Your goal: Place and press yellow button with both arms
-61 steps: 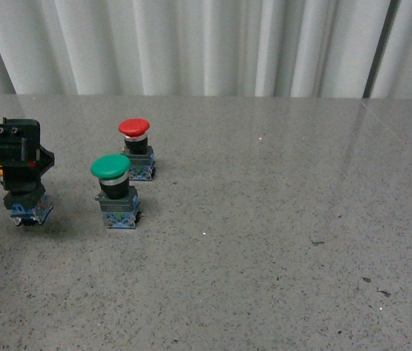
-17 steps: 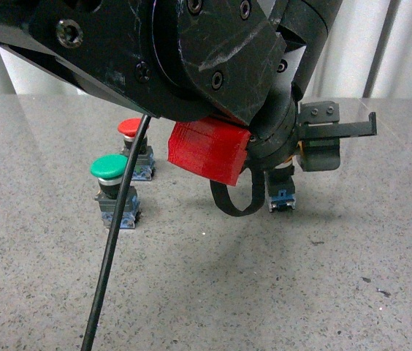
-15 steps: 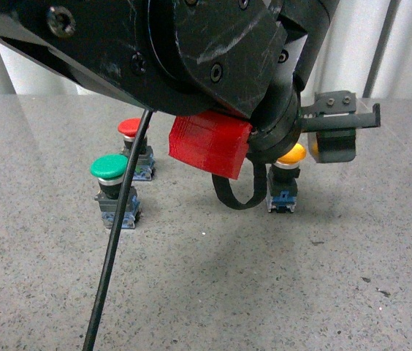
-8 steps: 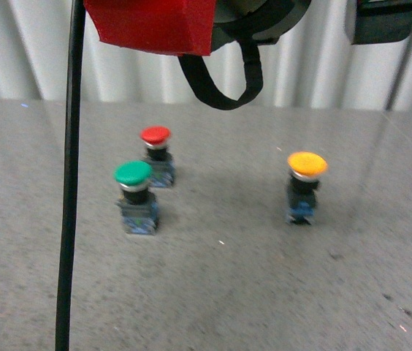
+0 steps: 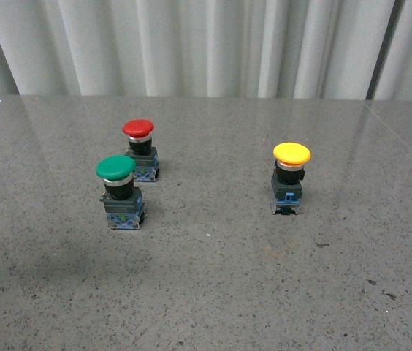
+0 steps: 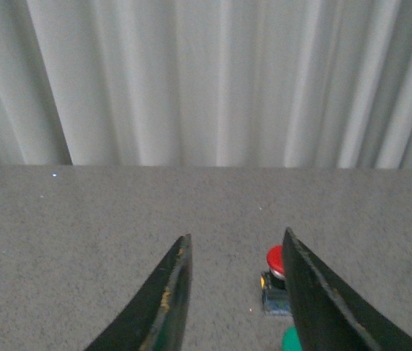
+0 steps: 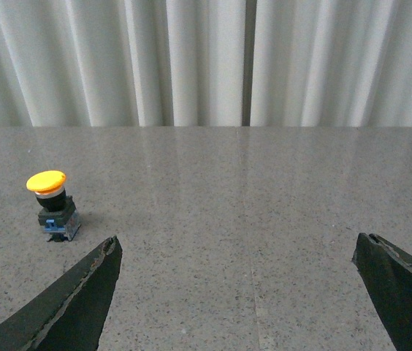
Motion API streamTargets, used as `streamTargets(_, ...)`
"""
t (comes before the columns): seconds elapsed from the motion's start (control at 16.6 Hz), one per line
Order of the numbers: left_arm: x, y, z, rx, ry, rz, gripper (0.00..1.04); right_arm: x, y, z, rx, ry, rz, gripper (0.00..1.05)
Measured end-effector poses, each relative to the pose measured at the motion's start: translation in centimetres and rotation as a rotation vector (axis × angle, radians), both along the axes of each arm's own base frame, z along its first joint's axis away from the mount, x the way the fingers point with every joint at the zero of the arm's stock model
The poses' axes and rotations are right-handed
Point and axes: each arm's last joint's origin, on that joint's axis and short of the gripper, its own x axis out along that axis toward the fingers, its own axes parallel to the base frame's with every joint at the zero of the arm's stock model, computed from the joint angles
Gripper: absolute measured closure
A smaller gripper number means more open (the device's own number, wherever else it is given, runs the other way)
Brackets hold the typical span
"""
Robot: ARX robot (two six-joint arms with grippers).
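The yellow button (image 5: 291, 175) stands upright on the grey table, right of centre, with nothing touching it. It also shows in the right wrist view (image 7: 50, 203), well ahead of my open, empty right gripper (image 7: 239, 248) and off to one side. My left gripper (image 6: 237, 245) is open and empty, held above the table. Neither arm shows in the front view.
A green button (image 5: 119, 191) and a red button (image 5: 139, 149) stand close together at left of the grey speckled table (image 5: 213, 292). The red one (image 6: 275, 278) and a sliver of green cap (image 6: 291, 341) show beside one left finger. White curtain (image 5: 206, 44) behind.
The left arm set the yellow button down right of centre, let go, then lifted up and out of the front view. The button now stands free.
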Motion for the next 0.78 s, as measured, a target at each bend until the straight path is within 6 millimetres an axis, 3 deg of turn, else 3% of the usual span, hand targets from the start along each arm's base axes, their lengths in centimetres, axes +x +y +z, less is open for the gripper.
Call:
streamTargets(0.18,-2.3,2.8,-2.7,-0.01,0.009,-0.014,0.96,0.0,0.0,0.0,0.0,0.0,0.0,0.07)
streamTargets(0.24,-3.0,3.7,-3.5,-0.014,0.008,-0.009,1.01,0.0,0.0,0.0,0.0,0.0,0.0,0.07)
streamTargets(0.78,-6.7,6.7,-6.8,-0.015,0.01,-0.017,1.01,0.0,0.0,0.0,0.0,0.0,0.0,0.07)
